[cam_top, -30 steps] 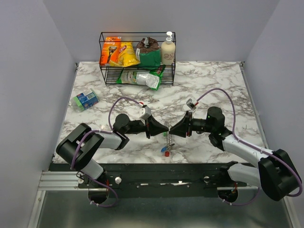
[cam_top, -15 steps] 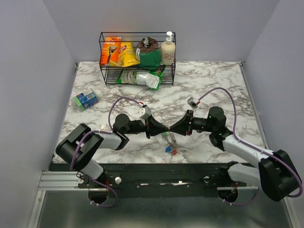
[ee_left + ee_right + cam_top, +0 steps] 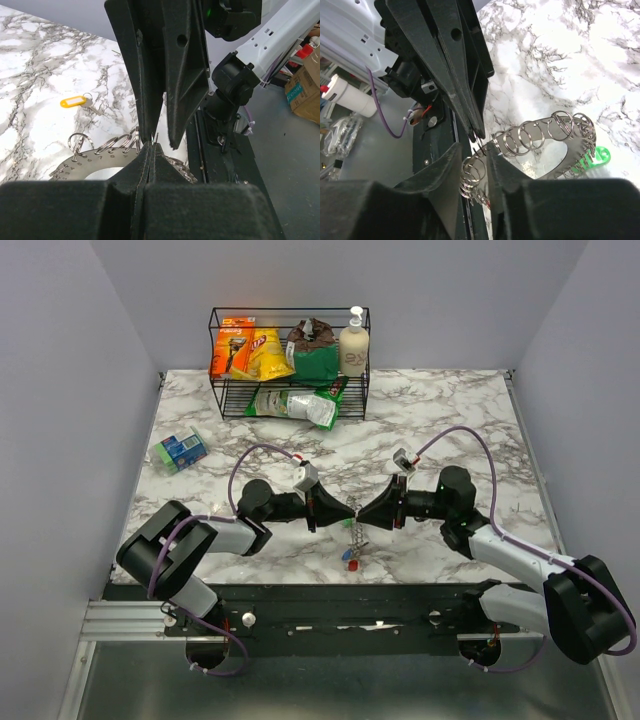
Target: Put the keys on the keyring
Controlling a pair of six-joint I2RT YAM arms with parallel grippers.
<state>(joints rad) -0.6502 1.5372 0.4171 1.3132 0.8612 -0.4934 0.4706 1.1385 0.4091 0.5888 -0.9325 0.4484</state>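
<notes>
The top external camera hangs above and behind the arm bases, looking down and toward the far wall. It stands well back and takes in the whole marble table [image 3: 450, 420], from the near rail to the wire rack [image 3: 289, 360] at the far edge. The left wrist camera rides on its arm and looks rightward along the left gripper [image 3: 151, 146], very close, with the right gripper [image 3: 161, 142] head-on and the right arm [image 3: 270, 40] behind it. The right wrist camera faces the opposite way, leftward along its own fingers [image 3: 440, 170], equally close. All three views share the near-middle spot where the gripper tips meet at the keyring [image 3: 540, 135].
</notes>
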